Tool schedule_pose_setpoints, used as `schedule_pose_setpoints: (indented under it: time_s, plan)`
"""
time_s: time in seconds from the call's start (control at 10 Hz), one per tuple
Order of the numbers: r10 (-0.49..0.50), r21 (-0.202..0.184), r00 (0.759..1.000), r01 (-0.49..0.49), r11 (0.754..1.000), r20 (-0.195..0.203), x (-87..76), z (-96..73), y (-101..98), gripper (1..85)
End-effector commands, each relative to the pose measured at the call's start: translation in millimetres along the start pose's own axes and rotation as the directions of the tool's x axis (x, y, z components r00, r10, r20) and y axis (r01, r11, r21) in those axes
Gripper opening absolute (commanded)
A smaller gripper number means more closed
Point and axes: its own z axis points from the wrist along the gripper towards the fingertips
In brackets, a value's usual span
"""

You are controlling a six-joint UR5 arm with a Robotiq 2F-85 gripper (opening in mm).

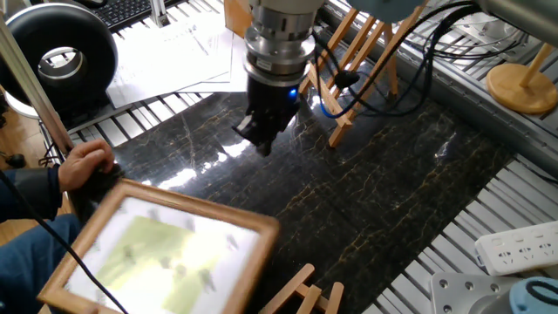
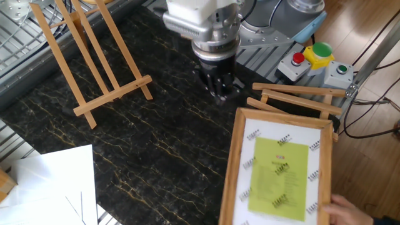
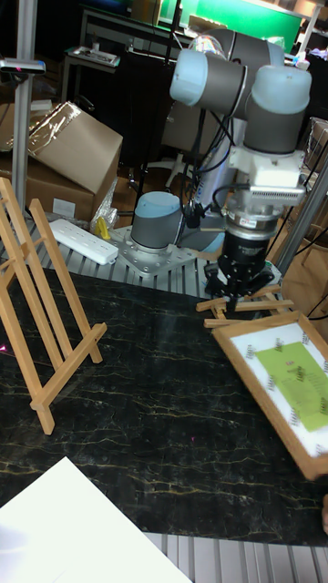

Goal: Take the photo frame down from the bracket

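While a person's hand grips its near edge, the photo frame (image 1: 161, 257) sits tilted and blurred, off the bracket (image 2: 87, 59).

Nearest in one fixed view, a hand (image 1: 85, 164) rests at the frame's left corner on the dark marble table (image 1: 392, 174); the other fixed view shows a second hand (image 2: 353, 209) at the frame's lower edge, and a flat-folded easel (image 2: 300, 100) just beyond the frame's top. All three views show the bracket standing upright and bare, well apart from the frame. Farther back, the gripper (image 2: 217, 89) hangs over the table beside the folded easel, holding nothing; I cannot tell whether its fingers are closed.
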Motion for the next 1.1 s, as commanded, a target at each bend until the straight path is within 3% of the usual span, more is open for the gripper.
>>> schedule_pose_setpoints:
  time_s: [0.0, 0.1, 0.3, 0.8, 1.0]
  plan:
    - [-0.013, 0.111, 0.999, 0.008, 0.994, 0.044, 9.8, -15.7, -35.9, 1.0]
    - [-0.036, 0.133, 0.997, 0.027, 0.991, 0.066, 10.9, -18.2, -47.6, 1.0]
    - [-0.069, 0.134, 0.994, 0.058, 0.989, 0.083, 12.3, -16.1, -57.3, 1.0]
    - [-0.089, 0.109, 0.990, 0.078, 0.991, 0.105, -6.1, -1.7, -56.3, 1.0]
    - [-0.096, 0.097, 0.990, 0.086, 0.992, 0.102, -5.3, -0.8, -52.7, 1.0]
